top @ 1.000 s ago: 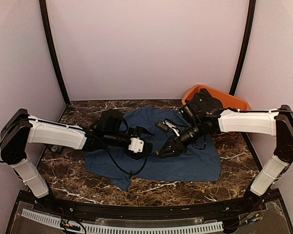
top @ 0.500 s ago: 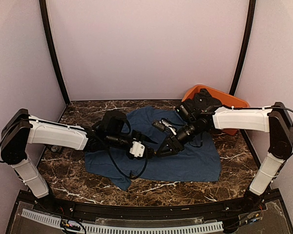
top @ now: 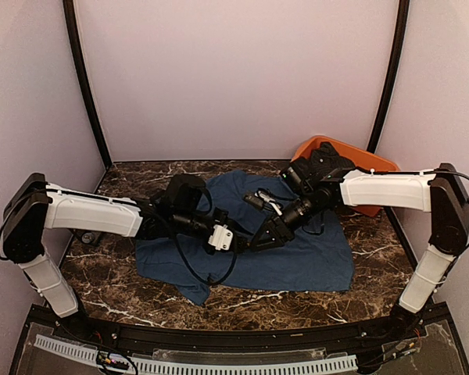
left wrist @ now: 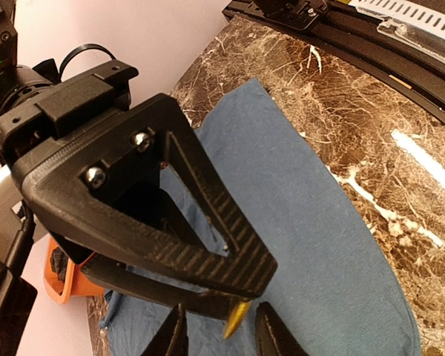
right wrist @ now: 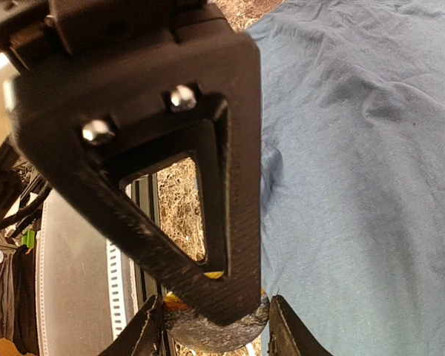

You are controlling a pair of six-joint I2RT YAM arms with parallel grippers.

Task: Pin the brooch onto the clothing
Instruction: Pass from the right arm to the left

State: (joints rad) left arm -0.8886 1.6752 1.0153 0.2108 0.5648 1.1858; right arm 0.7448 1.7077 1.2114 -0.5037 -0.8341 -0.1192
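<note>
The clothing point(top: 313, 258), a navy T-shirt, lies spread on the marble table. My two grippers meet tip to tip above its middle. My right gripper point(top: 259, 239) is shut on the brooch point(right wrist: 200, 337), a dark round piece with gold edges that spans its fingertips point(right wrist: 150, 326). A gold pin tip point(left wrist: 235, 319) pokes out below the right gripper's finger point(left wrist: 208, 222). It sits between the tips of my left gripper point(left wrist: 222, 337), whose jaws stand narrowly apart on either side of it, with a small gap each way. In the right wrist view the left finger point(right wrist: 230, 185) hides most of the brooch.
An orange tub point(top: 375, 164) stands at the back right, behind the right arm. The shirt point(left wrist: 334, 245) reaches close to the table's near edge, where a black rail point(left wrist: 400, 44) runs. Pale walls close in the back and sides.
My left gripper has slid right to meet the right gripper, and its jaws have narrowed from wide to a small gap round the pin. The right gripper shifted slightly left, still holding the brooch.
</note>
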